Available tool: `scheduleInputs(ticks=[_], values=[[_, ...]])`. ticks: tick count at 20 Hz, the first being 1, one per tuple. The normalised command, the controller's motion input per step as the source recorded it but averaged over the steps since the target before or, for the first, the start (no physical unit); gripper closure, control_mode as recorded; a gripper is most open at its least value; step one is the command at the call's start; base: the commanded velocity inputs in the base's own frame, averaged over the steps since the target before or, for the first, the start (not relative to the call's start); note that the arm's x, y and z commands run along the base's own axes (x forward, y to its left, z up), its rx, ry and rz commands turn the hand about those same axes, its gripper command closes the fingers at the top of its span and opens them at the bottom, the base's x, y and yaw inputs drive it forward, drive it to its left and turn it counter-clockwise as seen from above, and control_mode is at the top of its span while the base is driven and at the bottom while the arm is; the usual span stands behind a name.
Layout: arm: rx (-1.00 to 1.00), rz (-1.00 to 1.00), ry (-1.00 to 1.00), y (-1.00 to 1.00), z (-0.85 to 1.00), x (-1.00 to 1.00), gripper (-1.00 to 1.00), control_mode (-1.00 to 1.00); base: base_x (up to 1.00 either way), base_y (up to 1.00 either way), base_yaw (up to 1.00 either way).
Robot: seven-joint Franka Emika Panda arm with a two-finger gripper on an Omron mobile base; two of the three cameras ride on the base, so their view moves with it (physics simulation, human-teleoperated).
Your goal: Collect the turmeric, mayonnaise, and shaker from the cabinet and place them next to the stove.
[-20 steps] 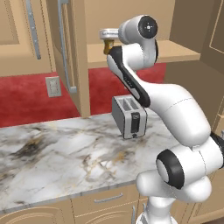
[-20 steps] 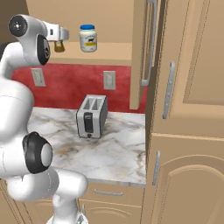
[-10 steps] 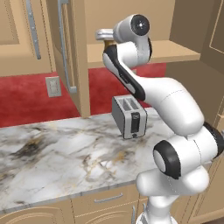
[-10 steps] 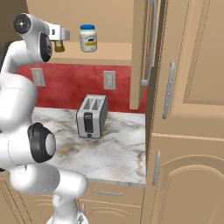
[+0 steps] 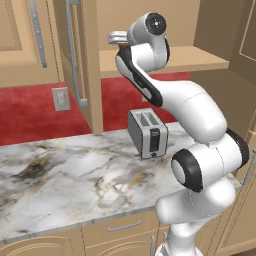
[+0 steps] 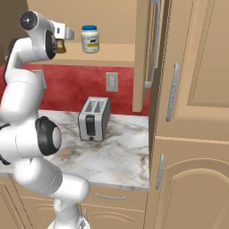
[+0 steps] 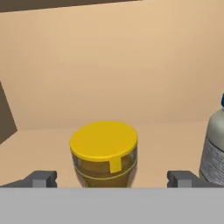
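Note:
The turmeric, an amber jar with a yellow lid, stands on the shelf of the open cabinet. My gripper is open, one fingertip on each side of the jar with a gap to it. In the right base view the turmeric peeks out just under my hand. The mayonnaise, a white jar with a blue lid, stands on the same shelf to the right of the turmeric, and its side shows at the right edge of the hand view. The shaker and the stove are out of view.
The cabinet door with its silver bar handle hangs open to the left of my arm. A steel toaster sits on the marble counter below the shelf. A tall tan cupboard fills the right.
My hand has moved leftward in the left base view and further into the cabinet, now covering the turmeric there. The jaws have stayed open. The jars have not moved.

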Motion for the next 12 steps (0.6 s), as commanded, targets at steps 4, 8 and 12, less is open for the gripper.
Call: scheduleInputs(ticks=[4, 8, 12], values=[[0.0, 0.0, 0.04, 0.09, 0.0, 0.24, -1.0, -1.0, 0.0, 0.0, 0.0], [0.0, 0.0, 0.03, 0.06, 0.0, 0.25, -1.0, -1.0, 0.0, 0.0, 0.0], [0.0, 0.0, 0.03, 0.0, 0.0, 0.22, -1.0, -1.0, 0.0, 0.0, 0.0]])
